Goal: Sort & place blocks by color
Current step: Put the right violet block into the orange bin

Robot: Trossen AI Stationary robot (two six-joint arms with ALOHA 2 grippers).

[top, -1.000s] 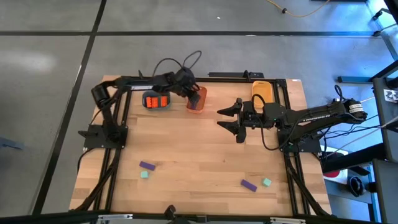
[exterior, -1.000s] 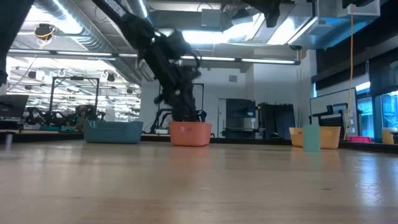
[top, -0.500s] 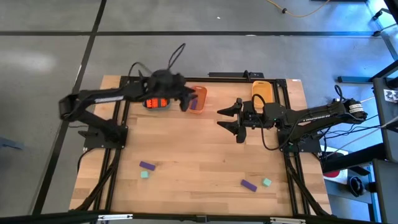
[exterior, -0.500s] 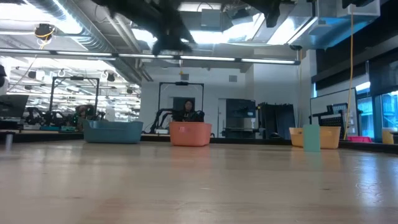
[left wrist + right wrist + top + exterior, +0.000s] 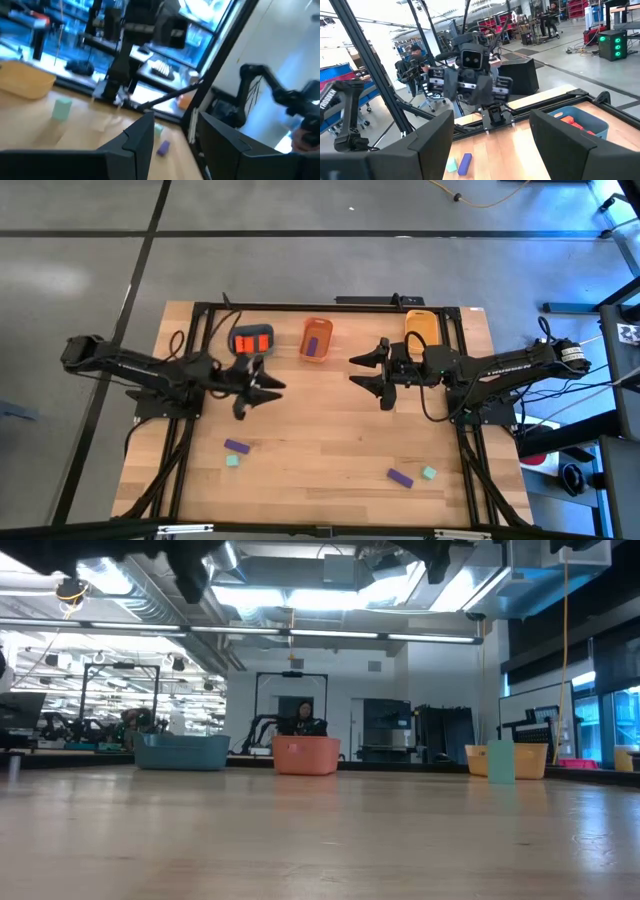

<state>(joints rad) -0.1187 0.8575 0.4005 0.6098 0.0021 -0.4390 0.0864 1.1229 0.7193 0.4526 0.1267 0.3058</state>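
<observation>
The left claw (image 5: 268, 387) hangs over the tabletop (image 5: 320, 435) with its two fingers (image 5: 142, 137) apart and nothing between them. Just behind it, toward the far edge, sits the blue-grey tray (image 5: 252, 340) with orange-red blocks (image 5: 252, 344) inside. Beside that tray, farther toward the middle, the orange tray (image 5: 317, 339) holds one purple block (image 5: 314, 346). On the near side of the left claw, a purple block (image 5: 236, 446) lies flat on the wood with a mint-green cube (image 5: 232, 461) just beside it.

The right claw (image 5: 368, 373) faces the left one across the middle of the tabletop, well apart from it, fingers (image 5: 435, 137) spread wide and holding nothing. Behind it, at the far edge, stands the yellow tray (image 5: 422, 325). On the near side of the right claw, another purple block (image 5: 400, 477) lies near a second mint-green cube (image 5: 428, 473).

From the right wrist, the left arm (image 5: 472, 80) shows head on, with the blue-grey tray (image 5: 580, 120) and its orange-red blocks (image 5: 572, 121) to one side and a purple block (image 5: 465, 162) with a green cube (image 5: 451, 165) on the wood. The left wrist view shows a green cube (image 5: 62, 108), a second green cube (image 5: 158, 130) and a purple block (image 5: 163, 147) beyond its fingers.
</observation>
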